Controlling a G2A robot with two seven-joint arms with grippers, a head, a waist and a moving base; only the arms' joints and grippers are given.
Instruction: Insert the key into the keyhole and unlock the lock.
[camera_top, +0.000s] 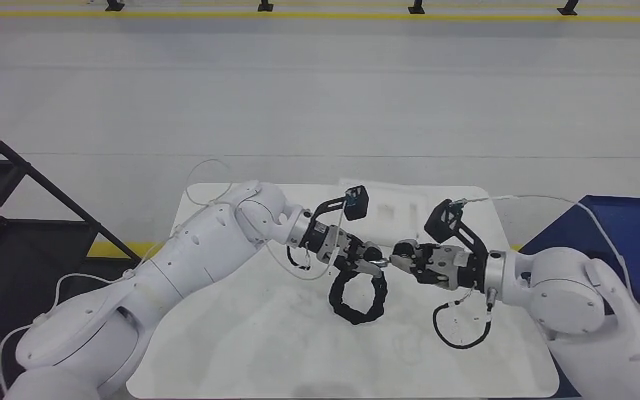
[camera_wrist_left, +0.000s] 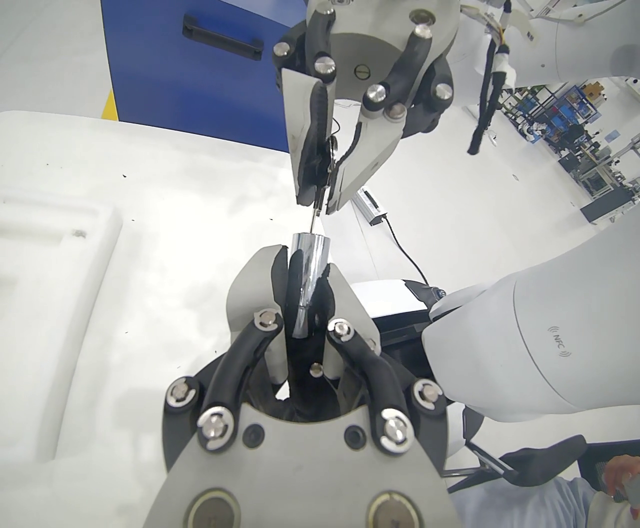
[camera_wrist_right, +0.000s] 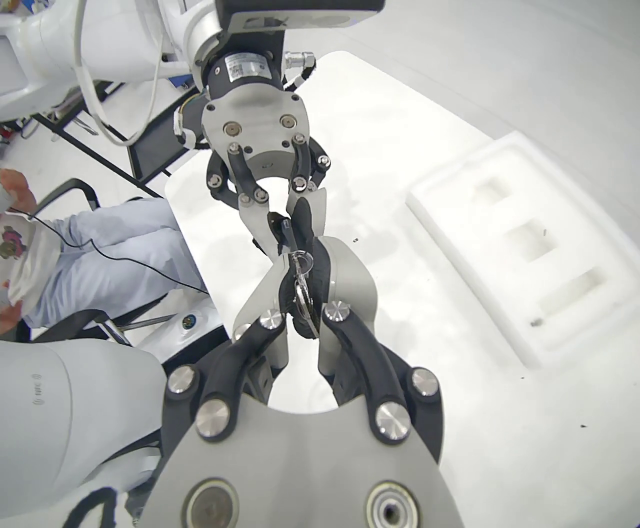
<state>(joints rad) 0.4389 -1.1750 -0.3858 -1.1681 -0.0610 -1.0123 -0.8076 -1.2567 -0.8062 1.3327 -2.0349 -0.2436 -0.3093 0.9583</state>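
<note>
Found lock (camera_wrist_left: 309, 272), a chrome barrel, clenched in left end effector (camera_wrist_left: 303, 261) at centre of the left wrist view, end face turned up-frame. Traced its black cable loop (camera_top: 378, 295) hanging below both end effectors, mid-frame in the top view, over the table (camera_top: 240, 340). Found key (camera_wrist_left: 314, 215) pinched tight in right end effector (camera_wrist_left: 318, 202), just above the barrel in the frame, blade pointing down at the end face. Cannot tell whether the tip touches the face or has entered the keyhole; a length of blade shows above the barrel. Noted key ring (camera_wrist_right: 303, 295) caught between the right pads, centre of the right wrist view. Noted foam tray (camera_top: 405, 208) at upper centre of the top view, apart from both.

Judge step in hand as unlocking: key to be turned once in. Next: hold barrel fixed, make sure key is in, turn key to unlock, then let go and draw the lock apart. Expect little tolerance; any tilt between blade and axis likely to jam. Watch for the thin key slipping in the pads under torque.
</note>
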